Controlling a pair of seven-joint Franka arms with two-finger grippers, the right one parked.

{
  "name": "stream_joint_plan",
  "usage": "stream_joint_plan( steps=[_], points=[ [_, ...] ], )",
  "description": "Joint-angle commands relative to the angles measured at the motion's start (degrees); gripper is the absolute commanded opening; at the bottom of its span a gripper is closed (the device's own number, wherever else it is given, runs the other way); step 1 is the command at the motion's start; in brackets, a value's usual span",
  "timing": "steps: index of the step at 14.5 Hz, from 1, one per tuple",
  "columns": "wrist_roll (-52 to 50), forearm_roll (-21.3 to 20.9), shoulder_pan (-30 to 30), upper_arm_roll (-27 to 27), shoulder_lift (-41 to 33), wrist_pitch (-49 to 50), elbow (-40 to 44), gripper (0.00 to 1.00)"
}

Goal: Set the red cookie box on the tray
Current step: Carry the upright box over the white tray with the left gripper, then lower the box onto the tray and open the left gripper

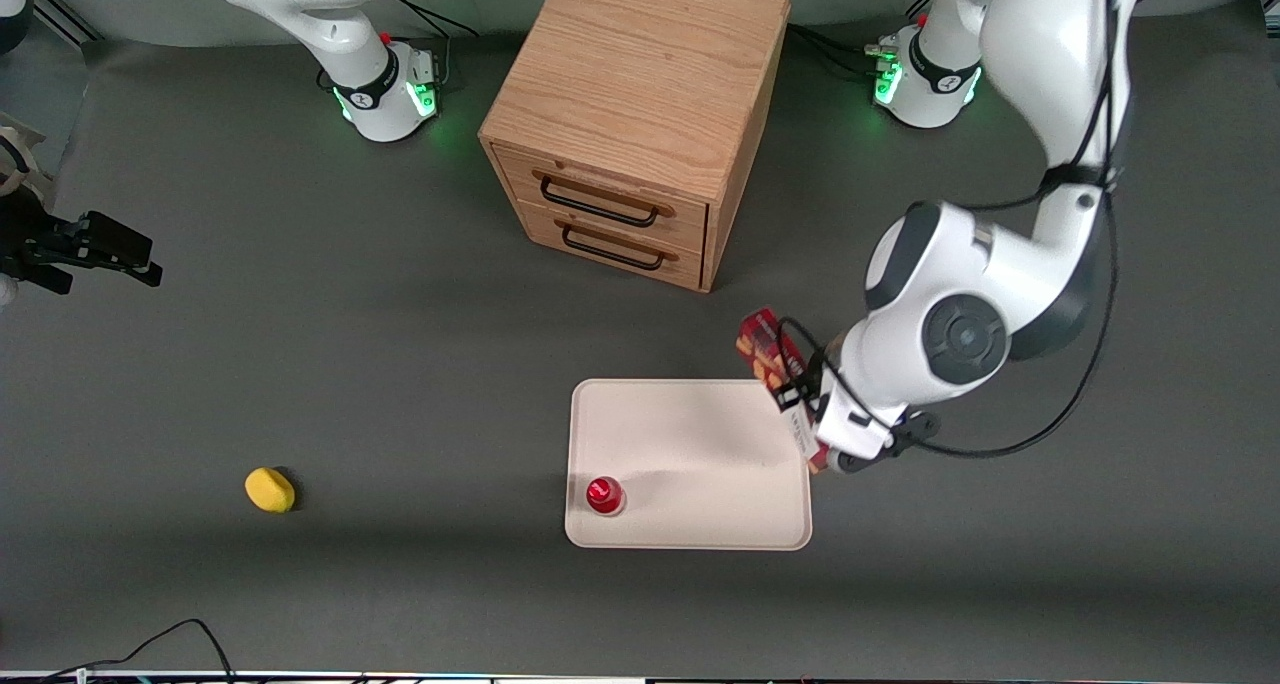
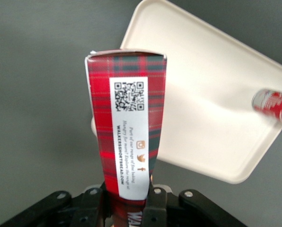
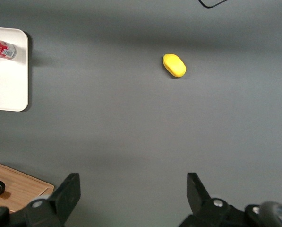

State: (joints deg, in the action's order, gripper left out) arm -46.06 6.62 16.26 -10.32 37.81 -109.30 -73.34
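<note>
the gripper (image 2: 126,208) was seen clenched around the middle of the red cookie box (image 2: 126,123), held lifted above the working-arm edge of the tray (image 1: 690,434). if released there, the long box could be tipped off the low rim, or the red-capped item (image 1: 604,494) on the tray knocked. everything was set on a dark grey table (image 1: 400,364), with a wooden drawer cabinet (image 1: 630,114) and a yellow object (image 1: 269,489) well apart.

Gripper (image 2: 126,208) with box (image 2: 126,127) above tray (image 2: 211,109)

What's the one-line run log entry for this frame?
phase: carry | end effector: shut on red cookie box, above tray edge | box not yet on tray
</note>
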Motion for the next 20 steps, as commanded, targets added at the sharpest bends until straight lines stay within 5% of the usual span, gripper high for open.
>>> stream_joint_plan(
  steps=[1, 6, 20],
  points=[
    [-2.28, -1.86, 2.27, -0.06, 3.93, -5.81, 2.77, 0.0],
    [-1.23, -8.63, 2.98, -0.06, 7.27, -13.65, -0.13, 0.0],
    [2.03, -11.72, 3.07, -0.06, 12.37, -20.77, -0.57, 0.0]
  ],
)
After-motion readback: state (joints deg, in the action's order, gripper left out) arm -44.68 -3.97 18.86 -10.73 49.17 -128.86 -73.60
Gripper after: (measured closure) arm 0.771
